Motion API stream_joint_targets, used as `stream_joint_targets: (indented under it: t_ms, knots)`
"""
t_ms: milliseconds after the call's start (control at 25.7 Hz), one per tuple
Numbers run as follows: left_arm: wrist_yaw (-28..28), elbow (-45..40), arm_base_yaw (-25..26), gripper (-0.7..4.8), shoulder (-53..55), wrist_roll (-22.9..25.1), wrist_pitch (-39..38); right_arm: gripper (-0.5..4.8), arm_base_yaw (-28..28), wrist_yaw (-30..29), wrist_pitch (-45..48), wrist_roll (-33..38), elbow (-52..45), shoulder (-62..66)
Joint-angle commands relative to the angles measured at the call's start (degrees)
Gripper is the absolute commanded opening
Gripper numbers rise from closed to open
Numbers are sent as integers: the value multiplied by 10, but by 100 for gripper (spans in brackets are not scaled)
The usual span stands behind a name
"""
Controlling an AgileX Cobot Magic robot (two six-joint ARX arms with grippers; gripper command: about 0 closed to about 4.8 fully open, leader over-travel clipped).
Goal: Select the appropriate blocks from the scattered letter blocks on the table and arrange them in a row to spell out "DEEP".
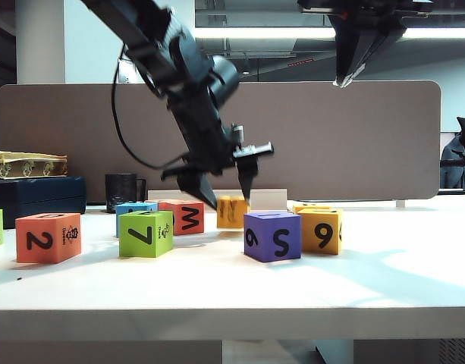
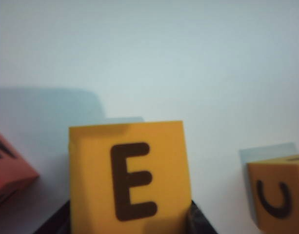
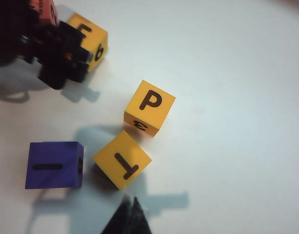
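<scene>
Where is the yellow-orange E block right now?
In the exterior view the E block sits mid-table toward the back, between the orange M block and the purple cube, with the left gripper straddling it.

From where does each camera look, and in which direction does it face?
Exterior: low before the table, facing the partition; left gripper low, right gripper high.
Left wrist: on the left arm, close over the E block; dark fingers flank it.
Right wrist: high, looking down on the P block; its shut fingers show.
Shared: exterior and right wrist both show the purple block.
</scene>
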Motion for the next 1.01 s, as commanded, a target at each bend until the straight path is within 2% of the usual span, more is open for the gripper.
stream_joint_targets:
  t_ms: [39, 312, 545, 662, 779, 1012]
  knots:
    - [0, 4, 0, 260, -42, 30, -20, -2, 2, 0, 6, -2, 2, -3]
    - [4, 4, 0, 259, -96, 43, -113, -1, 2, 0, 5, -1, 2, -3]
    - [4, 3, 0, 258, -106, 64, -230, -2, 2, 0, 3, -1, 2, -3]
    - [5, 1, -1, 258, -106, 63, -256, -1, 2, 0, 3, -1, 2, -3]
    - [28, 0, -7, 258, -106, 60, -293, -1, 2, 0, 1, -1, 2, -3]
    - [31, 0, -19, 258, -106, 32, -302, -1, 2, 0, -3, -1, 2, -3]
